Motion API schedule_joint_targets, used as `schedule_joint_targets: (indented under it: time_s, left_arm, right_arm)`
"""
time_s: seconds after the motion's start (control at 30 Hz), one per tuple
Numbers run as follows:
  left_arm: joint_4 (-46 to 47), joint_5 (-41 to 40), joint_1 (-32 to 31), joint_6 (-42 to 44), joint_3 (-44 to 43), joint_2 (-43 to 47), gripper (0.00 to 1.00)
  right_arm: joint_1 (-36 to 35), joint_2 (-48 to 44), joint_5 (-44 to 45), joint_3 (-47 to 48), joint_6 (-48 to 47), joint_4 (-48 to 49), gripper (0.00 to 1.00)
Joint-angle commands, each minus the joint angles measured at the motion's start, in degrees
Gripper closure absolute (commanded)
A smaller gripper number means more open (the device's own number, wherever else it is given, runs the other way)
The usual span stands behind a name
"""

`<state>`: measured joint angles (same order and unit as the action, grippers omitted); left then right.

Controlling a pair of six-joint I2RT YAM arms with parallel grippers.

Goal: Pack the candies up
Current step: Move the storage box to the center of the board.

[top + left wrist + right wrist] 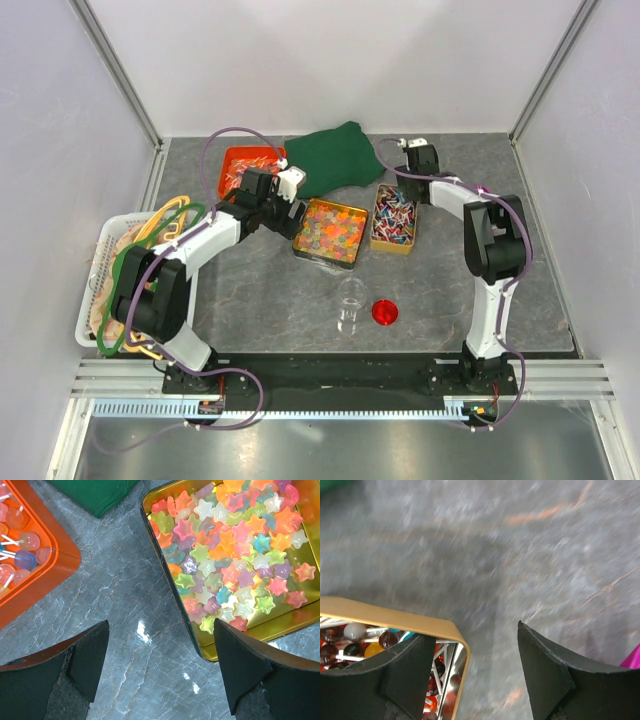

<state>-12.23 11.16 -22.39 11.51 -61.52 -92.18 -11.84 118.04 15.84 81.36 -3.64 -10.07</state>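
Observation:
The candies point(235, 545) are small star-shaped gummies in pink, orange, yellow and green, filling a square gold tin point(331, 232). My left gripper point(160, 665) hangs open over bare table beside the tin's near-left corner point(200, 647). Its right finger point(245, 665) overlaps that corner and nothing is between the jaws. In the top view the left gripper point(290, 216) sits at the tin's left edge. My right gripper point(475, 670) is open and empty at the back of the table point(418, 165). Its left finger point(405, 675) is over the corner of a narrow gold tin point(395, 616).
The narrow tin point(395, 218) holds lollipops with white sticks. An orange tray point(45, 575) of lollipops and a green cloth point(335, 158) lie at the back. A clear cup point(350, 305) and a red lid point(385, 311) stand near the front. A white basket point(95, 300) with hangers sits left.

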Motion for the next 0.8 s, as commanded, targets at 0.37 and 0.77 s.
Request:
schedule_joint_targets:
  time_s: [0.37,0.77]
  left_arm:
    - [1.2,1.4,-0.3,-1.1,-0.1,2.5,0.09]
    - [1.0,0.9,-0.3,-0.7,0.0,2.5,0.09]
  right_arm:
    - [4.4,19.9,13.8,32.0,-5.0,3.0,0.25]
    - [5.2,10.3,1.4,29.9,-6.0,2.0,0.23]
